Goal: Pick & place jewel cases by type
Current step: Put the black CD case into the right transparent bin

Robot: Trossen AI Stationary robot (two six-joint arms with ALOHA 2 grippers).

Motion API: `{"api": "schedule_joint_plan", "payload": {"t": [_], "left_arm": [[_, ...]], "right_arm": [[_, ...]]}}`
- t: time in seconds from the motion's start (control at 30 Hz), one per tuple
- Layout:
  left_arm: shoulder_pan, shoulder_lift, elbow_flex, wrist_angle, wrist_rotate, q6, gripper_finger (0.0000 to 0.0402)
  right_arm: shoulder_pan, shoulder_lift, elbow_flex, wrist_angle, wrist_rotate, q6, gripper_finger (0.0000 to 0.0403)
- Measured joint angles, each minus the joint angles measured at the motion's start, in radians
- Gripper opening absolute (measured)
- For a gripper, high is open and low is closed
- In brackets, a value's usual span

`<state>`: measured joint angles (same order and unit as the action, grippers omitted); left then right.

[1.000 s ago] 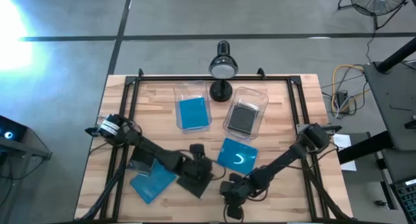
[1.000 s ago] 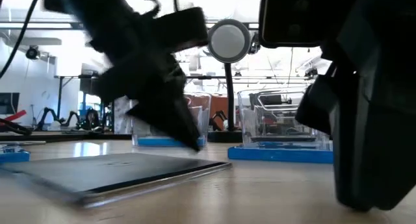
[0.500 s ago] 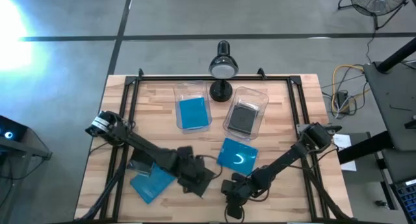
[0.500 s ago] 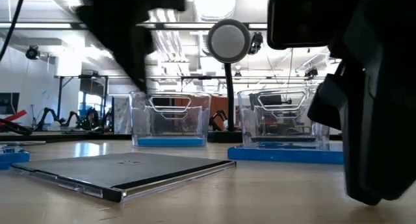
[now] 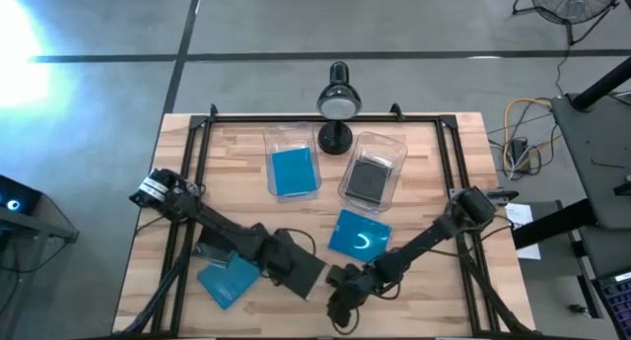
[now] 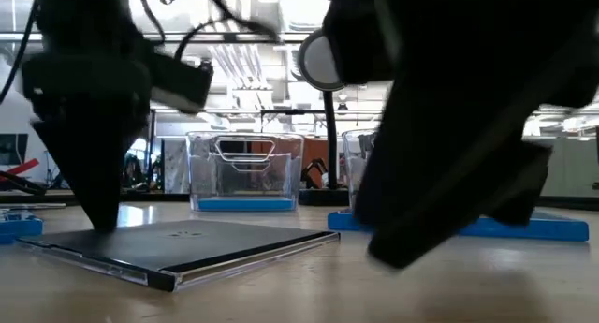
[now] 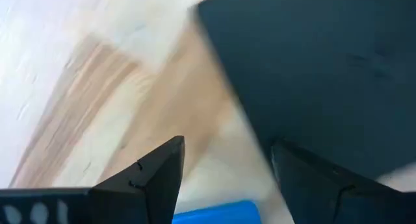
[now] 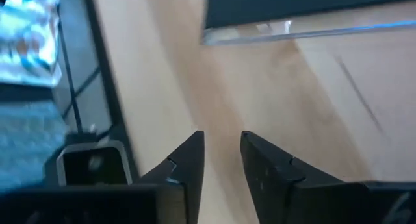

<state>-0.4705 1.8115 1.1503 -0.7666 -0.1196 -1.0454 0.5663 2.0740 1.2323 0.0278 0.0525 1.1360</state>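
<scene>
A dark jewel case [image 5: 304,273] [image 6: 187,243] lies flat near the table's near edge. My left gripper [image 5: 279,264] [image 7: 224,146] is open and points down at the case's left edge [image 7: 260,120], one finger over the case and one beside it. A blue case [image 5: 229,279] [image 7: 218,214] lies to its left, and a silvery case [image 5: 210,249] is partly under the left arm. A second blue case [image 5: 357,238] lies right of centre. My right gripper [image 5: 338,303] [image 8: 221,136] hovers by the dark case's near right side, its fingers a narrow gap apart. My left gripper comes from above, pointing down, with its fingers [image 6: 98,215] astride the dark case's left edge. I cannot tell whether they touch the case, which lies flat on the table.
Two clear bins stand toward the far edge: the left bin [image 5: 293,143] holds a blue case and the right bin [image 5: 380,148] a dark one. A desk lamp [image 5: 337,108] stands between them. Black rails [image 5: 187,182] run along the table's sides.
My left gripper has moved toward the table's left and near edges and come down at the dark case's left edge. My right gripper has moved a little toward the table's left, closer to the dark case. The case has stayed flat but has shifted and turned a little.
</scene>
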Motion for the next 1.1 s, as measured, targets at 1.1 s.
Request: {"api": "schedule_joint_plan", "payload": {"t": [1.1], "left_arm": [[-0.054,0.004,-0.061,0.345,0.419,-0.026,0.0213]], "right_arm": [[-0.071,-0.044,-0.001,0.017,0.299,0.198,0.0164]]}}
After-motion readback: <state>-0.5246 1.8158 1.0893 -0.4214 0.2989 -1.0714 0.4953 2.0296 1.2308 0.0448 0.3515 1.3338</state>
